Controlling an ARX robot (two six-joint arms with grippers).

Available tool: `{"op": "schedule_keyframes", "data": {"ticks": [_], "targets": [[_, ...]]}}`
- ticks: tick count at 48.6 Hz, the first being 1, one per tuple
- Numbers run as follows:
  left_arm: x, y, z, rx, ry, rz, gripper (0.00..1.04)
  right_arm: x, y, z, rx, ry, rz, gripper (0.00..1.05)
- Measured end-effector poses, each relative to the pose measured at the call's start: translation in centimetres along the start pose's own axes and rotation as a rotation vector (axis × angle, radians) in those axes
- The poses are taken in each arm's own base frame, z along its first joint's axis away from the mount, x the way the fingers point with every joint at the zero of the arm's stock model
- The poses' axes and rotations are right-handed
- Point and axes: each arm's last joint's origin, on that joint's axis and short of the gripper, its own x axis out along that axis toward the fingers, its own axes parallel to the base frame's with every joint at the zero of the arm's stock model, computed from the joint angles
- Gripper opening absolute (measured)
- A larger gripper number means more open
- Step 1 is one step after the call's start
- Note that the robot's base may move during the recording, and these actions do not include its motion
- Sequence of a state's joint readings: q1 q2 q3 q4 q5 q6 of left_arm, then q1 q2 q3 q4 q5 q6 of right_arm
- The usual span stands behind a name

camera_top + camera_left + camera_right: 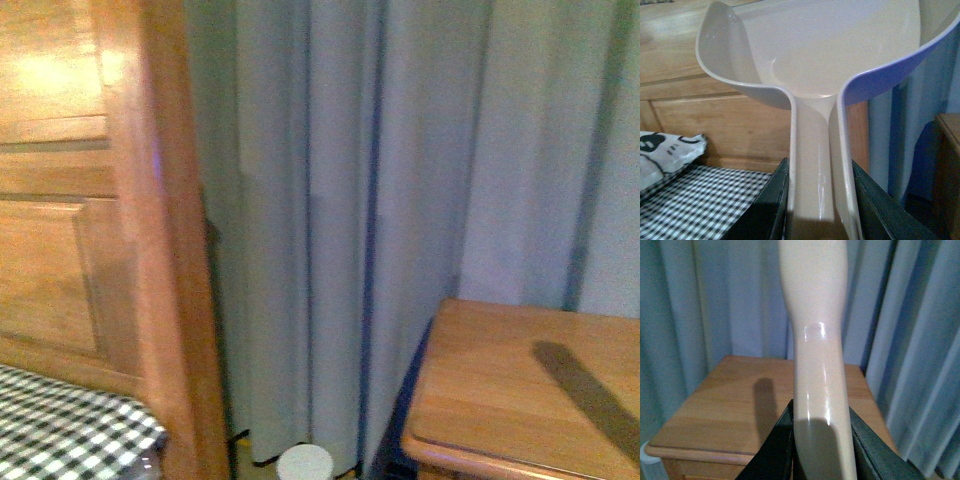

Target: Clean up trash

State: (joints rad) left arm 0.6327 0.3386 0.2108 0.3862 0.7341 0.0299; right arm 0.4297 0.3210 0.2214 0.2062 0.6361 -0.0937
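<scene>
Trash cannot be placed from any of these views. The left gripper (820, 172) is closed narrowly on the stem of a beige dustpan (830, 50), with a dark finger (772, 200) pressed to each side, and it holds the pan up before the wooden headboard (715, 115), above the checked bed (700, 200). The right gripper (821, 415) clamps a cream handle (815, 300) the same way, the handle reaching out over the wooden bedside table (730, 410) toward the grey curtain (920, 340).
</scene>
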Motion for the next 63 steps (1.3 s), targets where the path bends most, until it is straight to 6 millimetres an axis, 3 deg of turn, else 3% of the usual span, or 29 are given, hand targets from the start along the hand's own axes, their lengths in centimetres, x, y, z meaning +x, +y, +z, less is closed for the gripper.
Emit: {"op": "schedule_keyframes", "data": {"ticks": [63], "targets": [[-0.01,0.01,-0.06,-0.003,0.003,-0.004,0.29,-0.03,0.00,0.00,0.001,-0.001,-0.002,0.20]]}}
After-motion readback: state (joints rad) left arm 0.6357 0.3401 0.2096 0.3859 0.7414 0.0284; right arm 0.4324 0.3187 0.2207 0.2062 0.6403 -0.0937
